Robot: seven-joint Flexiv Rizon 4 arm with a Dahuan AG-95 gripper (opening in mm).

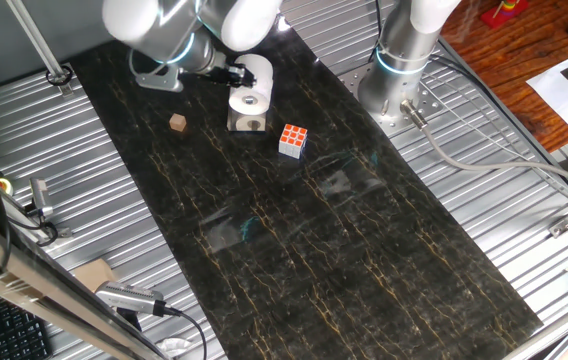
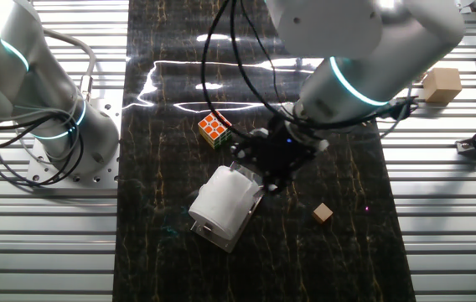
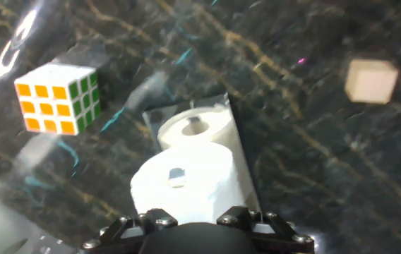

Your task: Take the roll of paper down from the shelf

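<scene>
The white roll of paper (image 1: 250, 97) stands on the small clear plastic shelf (image 1: 247, 123) at the far end of the dark mat. In the other fixed view the roll (image 2: 221, 201) covers most of the shelf (image 2: 224, 237). My gripper (image 2: 261, 166) is right beside the roll, at its upper side, and it also shows in the first fixed view (image 1: 236, 75). In the hand view the roll (image 3: 183, 185) fills the lower middle, just in front of the gripper's body. The finger links stand wide apart and the fingertips are out of frame.
A colourful puzzle cube (image 1: 293, 140) sits just right of the shelf and also shows in the hand view (image 3: 56, 99). A tiny brown wooden cube (image 1: 177, 122) lies to the shelf's left. A second arm's base (image 1: 399, 75) stands beside the mat. A wooden block (image 2: 442, 85) lies off the mat.
</scene>
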